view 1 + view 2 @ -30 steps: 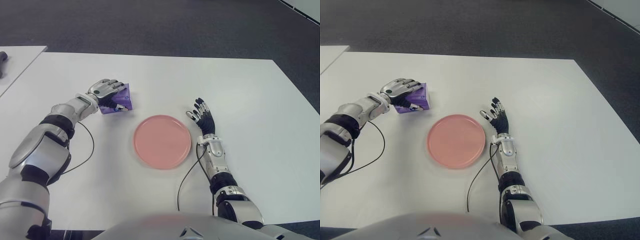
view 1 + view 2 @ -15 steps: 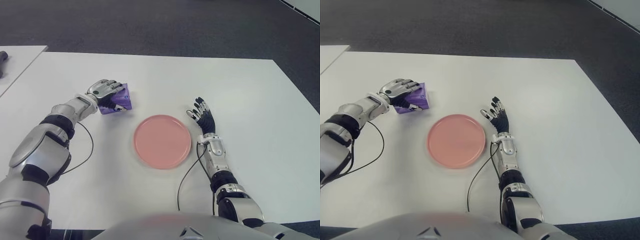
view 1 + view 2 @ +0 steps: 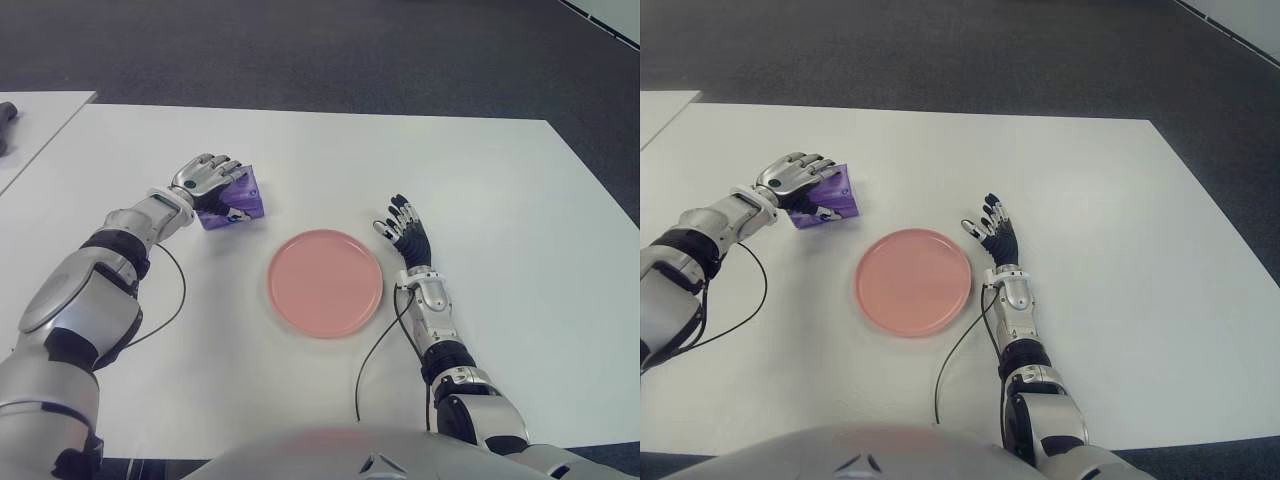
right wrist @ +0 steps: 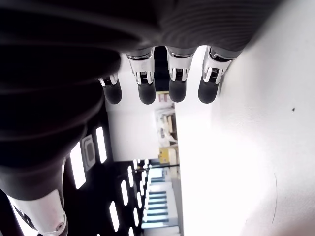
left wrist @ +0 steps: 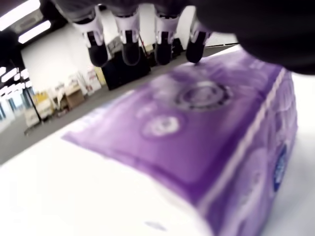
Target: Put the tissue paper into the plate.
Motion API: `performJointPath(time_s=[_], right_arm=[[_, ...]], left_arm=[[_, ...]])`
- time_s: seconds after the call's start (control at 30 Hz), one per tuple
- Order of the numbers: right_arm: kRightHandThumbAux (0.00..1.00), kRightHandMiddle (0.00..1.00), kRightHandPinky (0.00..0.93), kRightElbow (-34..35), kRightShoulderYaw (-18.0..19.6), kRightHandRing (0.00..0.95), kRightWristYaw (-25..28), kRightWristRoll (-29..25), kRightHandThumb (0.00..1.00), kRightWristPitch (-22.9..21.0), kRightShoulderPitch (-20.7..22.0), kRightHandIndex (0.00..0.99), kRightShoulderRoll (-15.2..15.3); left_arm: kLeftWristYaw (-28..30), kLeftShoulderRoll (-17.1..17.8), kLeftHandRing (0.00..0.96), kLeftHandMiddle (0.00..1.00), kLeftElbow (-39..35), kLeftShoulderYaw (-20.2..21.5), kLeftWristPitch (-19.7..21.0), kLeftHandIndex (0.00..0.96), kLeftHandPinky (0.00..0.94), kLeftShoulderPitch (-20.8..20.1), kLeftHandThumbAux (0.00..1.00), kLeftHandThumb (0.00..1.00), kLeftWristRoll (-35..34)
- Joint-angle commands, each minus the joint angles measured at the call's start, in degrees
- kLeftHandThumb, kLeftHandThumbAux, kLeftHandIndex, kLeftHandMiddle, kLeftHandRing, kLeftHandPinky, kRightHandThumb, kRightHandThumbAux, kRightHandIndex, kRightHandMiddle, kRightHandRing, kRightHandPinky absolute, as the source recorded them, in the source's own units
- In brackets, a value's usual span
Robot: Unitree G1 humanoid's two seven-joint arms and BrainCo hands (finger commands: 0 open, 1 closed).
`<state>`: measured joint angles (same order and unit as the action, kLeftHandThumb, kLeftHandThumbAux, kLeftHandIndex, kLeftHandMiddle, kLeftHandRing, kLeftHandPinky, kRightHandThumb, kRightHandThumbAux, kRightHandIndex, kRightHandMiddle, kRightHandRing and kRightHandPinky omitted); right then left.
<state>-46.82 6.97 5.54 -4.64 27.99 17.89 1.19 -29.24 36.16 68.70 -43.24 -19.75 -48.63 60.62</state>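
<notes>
A purple tissue pack lies on the white table, to the left of and behind the empty pink plate. My left hand covers the pack's left side. Its fingers stretch out over the top of the pack with a gap under the tips, and the thumb shows at the pack's near side. My right hand shows just right of the plate, fingers spread and holding nothing.
A thin black cable runs from my right wrist along the table in front of the plate, and another loops from my left forearm. A second white table with a dark object stands at the far left. Dark carpet lies beyond.
My left hand's fingers are still spread at the pack and the hand has barely moved. The pack, the plate and my right hand have barely moved.
</notes>
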Motion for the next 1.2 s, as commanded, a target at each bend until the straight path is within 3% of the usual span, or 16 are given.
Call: performJointPath(time_s=[0.03, 0.63, 1.2], right_arm=[[0.732, 0.062, 0.089, -4.12, 0.59, 0.058, 0.18, -0.54, 0.06, -1.7, -4.72, 0.016, -0.55], [0.734, 0.061, 0.089, -1.86, 0.16, 0.058, 0.0, 0.34, 0.078, -1.51, -5.86, 0.017, -0.66], [0.734, 0.041, 0.081, 0.45, -0.44, 0.046, -0.22, 0.53, 0.083, -2.25, -6.71, 0.006, -0.49]], left_arm=[[-3.31, 0.01, 0.0, 0.0, 1.14, -2.31, 1.56, 0.0, 0.0, -0.9, 0.16, 0.138, 2.48], [-14.48, 0.45, 0.0, 0.0, 3.54, -7.82, 8.21, 0.0, 0.0, -1.53, 0.223, 0.187, 7.21], [-18.53, -0.67, 0.0, 0.0, 7.09, -10.83, 14.2, 0.0, 0.0, -0.48, 0.374, 0.153, 8.46]])
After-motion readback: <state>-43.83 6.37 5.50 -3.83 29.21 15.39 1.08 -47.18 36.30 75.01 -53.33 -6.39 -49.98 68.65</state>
